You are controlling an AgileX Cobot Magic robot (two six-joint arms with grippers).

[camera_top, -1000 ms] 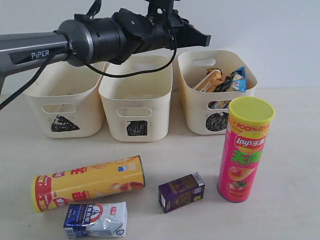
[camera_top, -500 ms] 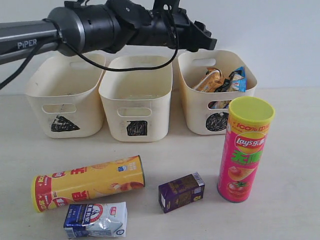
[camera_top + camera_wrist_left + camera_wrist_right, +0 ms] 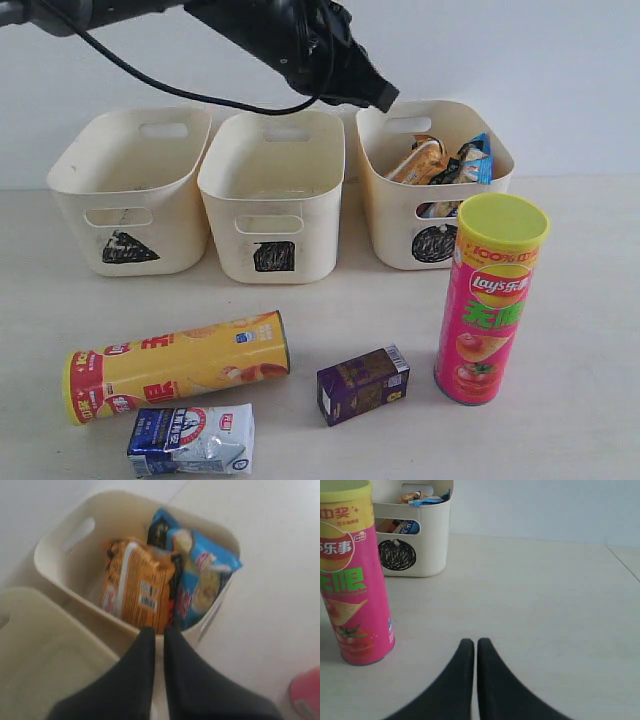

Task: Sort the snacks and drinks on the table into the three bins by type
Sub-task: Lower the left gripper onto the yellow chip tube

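Four items lie on the tabletop (image 3: 580, 300): the yellow tube (image 3: 178, 365), the pink tube (image 3: 490, 300), the purple carton (image 3: 363, 384) and the milk carton (image 3: 190, 440). Both bags, the orange bag (image 3: 135, 587) and the blue bag (image 3: 202, 580), sit in the circle bin (image 3: 395, 230). My left claw (image 3: 154, 629) hovers above that bin, closed on nothing. My right claw (image 3: 471, 642), likewise closed and empty, sits low near the pink tube.

That tube stands upright, long axis vertical, lid up. The yellow tube lies on its side, long axis running across the exterior view, its left end slightly nearer the camera. Both I judge stiff, light, slick and apt to roll, so I would grip across the mid-body. The milk carton looks firm and boxy, best gripped across its sides.
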